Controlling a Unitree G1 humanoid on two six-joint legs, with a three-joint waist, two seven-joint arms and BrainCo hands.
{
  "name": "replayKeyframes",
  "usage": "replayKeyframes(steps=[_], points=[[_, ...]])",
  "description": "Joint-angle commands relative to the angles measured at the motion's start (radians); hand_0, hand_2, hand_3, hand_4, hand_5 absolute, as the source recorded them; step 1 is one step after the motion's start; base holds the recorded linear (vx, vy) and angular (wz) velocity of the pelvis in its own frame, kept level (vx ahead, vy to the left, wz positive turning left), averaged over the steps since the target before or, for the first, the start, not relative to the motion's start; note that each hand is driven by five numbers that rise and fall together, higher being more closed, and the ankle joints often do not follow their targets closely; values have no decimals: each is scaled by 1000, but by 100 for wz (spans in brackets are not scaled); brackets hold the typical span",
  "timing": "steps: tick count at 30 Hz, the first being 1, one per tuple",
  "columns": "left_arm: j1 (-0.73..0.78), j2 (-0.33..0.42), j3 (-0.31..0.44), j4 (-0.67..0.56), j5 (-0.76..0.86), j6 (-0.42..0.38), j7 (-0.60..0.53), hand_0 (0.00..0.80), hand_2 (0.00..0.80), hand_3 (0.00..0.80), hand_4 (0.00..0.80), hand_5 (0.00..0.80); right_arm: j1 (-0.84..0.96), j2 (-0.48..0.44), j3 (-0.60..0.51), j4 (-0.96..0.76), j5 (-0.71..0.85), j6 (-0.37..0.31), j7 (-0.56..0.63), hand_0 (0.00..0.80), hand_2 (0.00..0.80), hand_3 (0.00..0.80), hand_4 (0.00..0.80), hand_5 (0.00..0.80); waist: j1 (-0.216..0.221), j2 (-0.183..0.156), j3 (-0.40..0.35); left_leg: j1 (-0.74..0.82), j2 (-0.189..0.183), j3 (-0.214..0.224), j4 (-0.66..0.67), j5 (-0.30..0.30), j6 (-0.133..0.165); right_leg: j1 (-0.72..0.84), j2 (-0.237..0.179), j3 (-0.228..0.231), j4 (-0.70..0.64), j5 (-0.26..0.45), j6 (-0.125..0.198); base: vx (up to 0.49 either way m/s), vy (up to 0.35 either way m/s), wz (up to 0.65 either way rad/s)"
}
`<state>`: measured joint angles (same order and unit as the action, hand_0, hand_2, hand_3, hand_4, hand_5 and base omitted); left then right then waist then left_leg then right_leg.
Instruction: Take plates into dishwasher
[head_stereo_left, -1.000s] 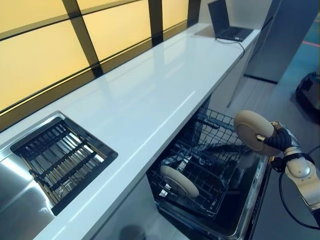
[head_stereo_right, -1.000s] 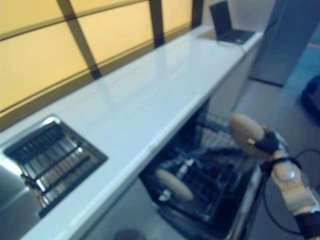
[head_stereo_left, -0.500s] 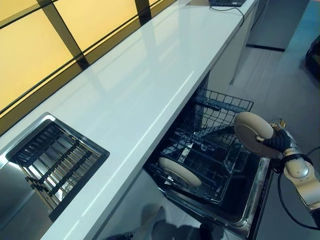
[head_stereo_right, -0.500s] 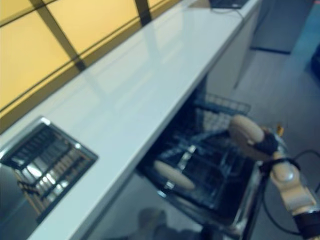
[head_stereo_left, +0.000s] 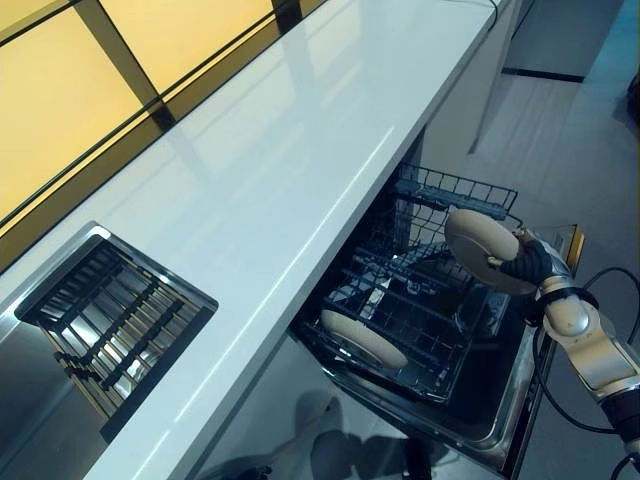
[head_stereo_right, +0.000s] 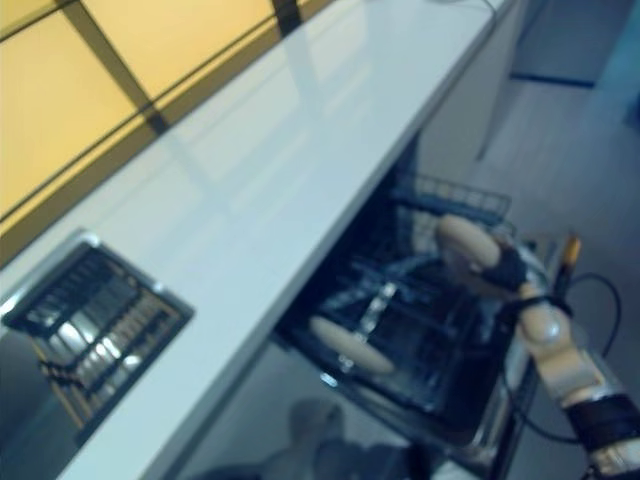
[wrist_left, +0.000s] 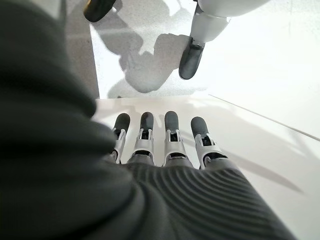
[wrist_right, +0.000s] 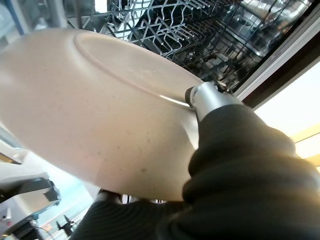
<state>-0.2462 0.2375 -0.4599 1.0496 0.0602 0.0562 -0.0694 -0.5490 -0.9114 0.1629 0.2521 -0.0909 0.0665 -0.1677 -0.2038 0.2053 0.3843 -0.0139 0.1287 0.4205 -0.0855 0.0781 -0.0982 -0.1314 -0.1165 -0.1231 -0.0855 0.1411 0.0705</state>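
A beige plate (head_stereo_left: 481, 248) is held on edge above the right side of the open dishwasher's lower rack (head_stereo_left: 420, 300). My right hand (head_stereo_left: 527, 265) is shut on its rim, thumb over the plate's underside (wrist_right: 100, 120). Another beige plate (head_stereo_left: 362, 339) stands upright in the rack's front left part. My left hand (wrist_left: 165, 145) shows only in its wrist view, with straight fingers and nothing in it, hanging above the floor.
The white counter (head_stereo_left: 300, 160) runs along the left above the dishwasher. A sink with a dark drying rack (head_stereo_left: 110, 320) lies at the near left. The open dishwasher door (head_stereo_left: 520, 400) juts out towards me. Grey floor lies at the right.
My right hand has carried the plate down, over the rack. The camera has shifted, so the counter and dishwasher sit differently in view.
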Motion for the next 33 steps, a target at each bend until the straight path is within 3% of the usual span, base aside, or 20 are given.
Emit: replayKeyframes(steps=[1, 15, 33], points=[[-30, 22, -47, 47, 0, 1, 0, 0, 0, 0, 0, 0, -136, 16, 55, -24, -51, -21, 3, 800, 800, 800, 800, 800, 7, -80, -38, -47, 16, -52, -2, 31, -33, 15, -68, -12, 48, -76, 54, 0, 0, 0], [-49, 55, -44, 39, 20, -10, 15, 0, 0, 0, 0, 0, -319, -25, 209, 6, -136, 30, 64, 800, 800, 800, 800, 800, 48, -87, 2, -100, 13, -87, -2, 44, -31, -44, -64, -36, 68, -65, 55, -37, -24, 7], [-81, 64, -77, 20, 4, -26, 27, 0, 0, 0, 0, 0, -456, -29, 298, 98, -208, 111, 39, 800, 800, 800, 800, 800, 76, -67, 52, -140, -4, -118, -2, 50, -25, -92, -76, -49, 93, -62, 61, -11, -4, 3]])
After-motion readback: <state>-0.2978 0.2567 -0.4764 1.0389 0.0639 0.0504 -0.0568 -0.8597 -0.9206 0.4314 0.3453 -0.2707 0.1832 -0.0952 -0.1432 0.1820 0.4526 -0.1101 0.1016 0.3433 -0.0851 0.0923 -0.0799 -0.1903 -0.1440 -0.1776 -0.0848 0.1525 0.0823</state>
